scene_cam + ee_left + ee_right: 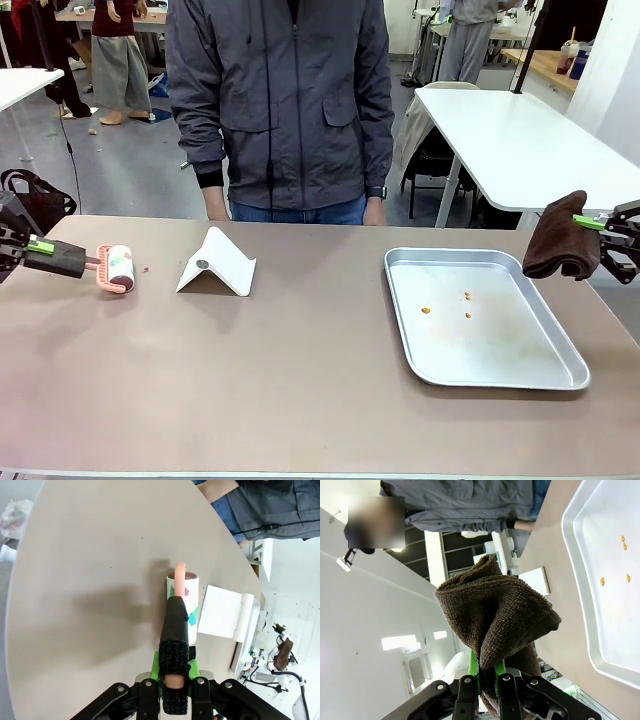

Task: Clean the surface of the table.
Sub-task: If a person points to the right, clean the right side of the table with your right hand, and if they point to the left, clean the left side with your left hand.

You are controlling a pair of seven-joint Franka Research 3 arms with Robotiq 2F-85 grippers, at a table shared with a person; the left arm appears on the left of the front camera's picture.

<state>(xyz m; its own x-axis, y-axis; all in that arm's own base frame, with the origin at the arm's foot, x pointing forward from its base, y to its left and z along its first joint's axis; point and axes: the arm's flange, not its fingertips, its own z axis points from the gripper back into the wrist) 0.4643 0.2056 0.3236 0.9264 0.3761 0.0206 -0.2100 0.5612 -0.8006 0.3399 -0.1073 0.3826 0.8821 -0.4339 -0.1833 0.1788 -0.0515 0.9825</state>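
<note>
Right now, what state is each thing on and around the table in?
Lint roller, handle clamped in the left gripper.
Brown cloth, bunched, clamped in the right gripper.
Tray, flat on the table, few orange crumbs inside.
White stand, tent-shaped, standing untouched.

The table [300,390] has a smooth, matt tan-brown top with a pale edge. On it, the tray [500,345] is bare metal, bright and shiny. Just off the tray's right edge, the cloth [558,245] is dark brown terry, rough and nubbly. Well left of the tray, the folded stand [222,268] looks like smooth matt white plastic. Farther left still, the lint roller [114,268] has a white paper roll, a glossy pink plastic frame and a handle [176,630] of the same pink plastic.
</note>
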